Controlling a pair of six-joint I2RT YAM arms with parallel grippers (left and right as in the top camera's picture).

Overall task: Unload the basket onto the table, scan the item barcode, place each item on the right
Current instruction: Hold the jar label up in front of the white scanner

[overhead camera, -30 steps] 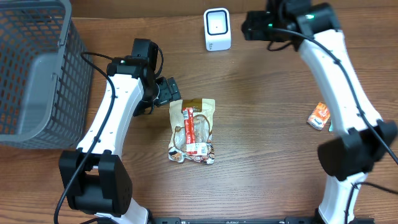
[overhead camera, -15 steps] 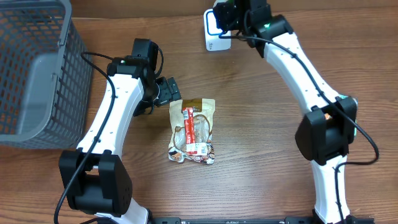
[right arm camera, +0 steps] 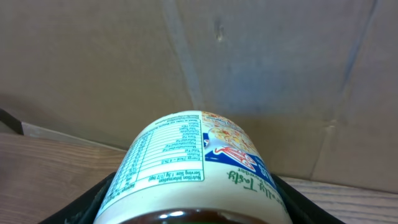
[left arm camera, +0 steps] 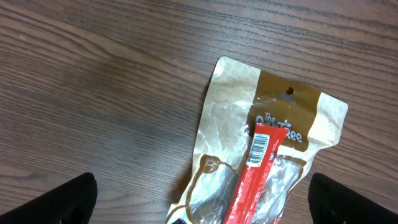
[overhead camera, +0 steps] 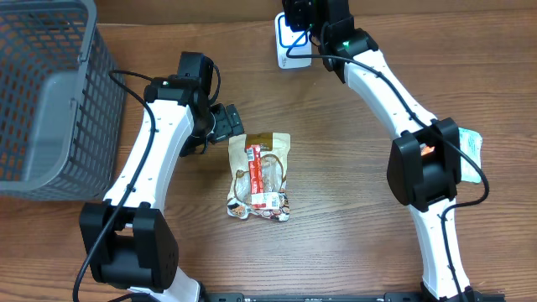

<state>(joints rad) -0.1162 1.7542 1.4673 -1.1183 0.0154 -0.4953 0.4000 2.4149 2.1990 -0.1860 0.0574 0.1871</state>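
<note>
My right gripper [right arm camera: 196, 208] is shut on a cream round jar [right arm camera: 193, 165] with a nutrition table and a blue and red label; its dark fingers [right arm camera: 93, 200] press both sides. Overhead, that gripper [overhead camera: 306, 17] hangs at the table's far edge, right over the white scanner [overhead camera: 291, 52], and the jar is hidden under it. My left gripper [overhead camera: 228, 124] stands open just left of the top of a tan snack pouch [overhead camera: 262, 176]. In the left wrist view the pouch [left arm camera: 273, 124], with its red strip, lies flat between the wide-open gripper [left arm camera: 202, 208].
A grey wire basket [overhead camera: 42, 92] fills the far left. A pale packet [overhead camera: 471, 144] lies beside the right arm's elbow. Brown cardboard walls stand behind the table in the right wrist view.
The right arm has swung left along the far edge, from right of the scanner to directly over it, with the jar in its grip. The left arm and pouch have not moved.
</note>
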